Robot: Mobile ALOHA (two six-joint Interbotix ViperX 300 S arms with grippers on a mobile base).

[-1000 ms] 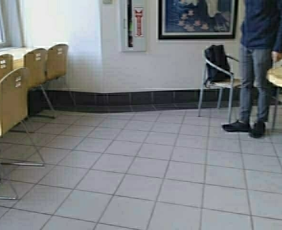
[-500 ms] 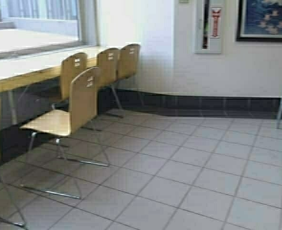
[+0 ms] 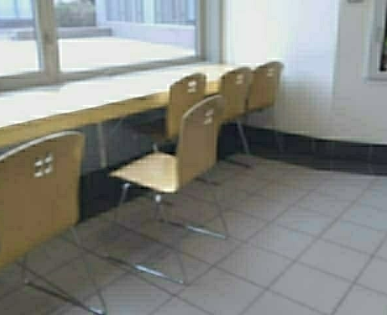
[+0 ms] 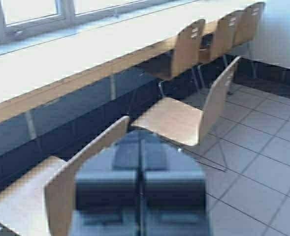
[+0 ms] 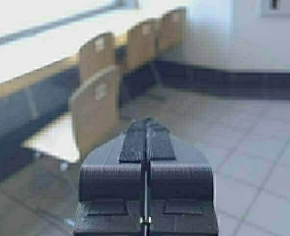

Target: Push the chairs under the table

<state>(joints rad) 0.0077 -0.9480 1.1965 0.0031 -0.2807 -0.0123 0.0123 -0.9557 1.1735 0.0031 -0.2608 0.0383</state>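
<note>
Plywood chairs (image 3: 180,147) stand pulled out from the surface (image 3: 81,98); left gripper (image 4: 141,147) and right gripper (image 5: 145,142) jaws pressed together, empty.

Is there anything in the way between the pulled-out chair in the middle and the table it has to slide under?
Nothing visible. The pulled-out chair stands on bare floor tiles, seat facing the table, with only open space beneath the wood edge in front of it. Its neighbours sit off to each side, not in its path.

Bright daylight pours through the far-left window (image 3: 101,33) — glare whitens the counter (image 3: 81,98); everything looks softly blurred.
</note>
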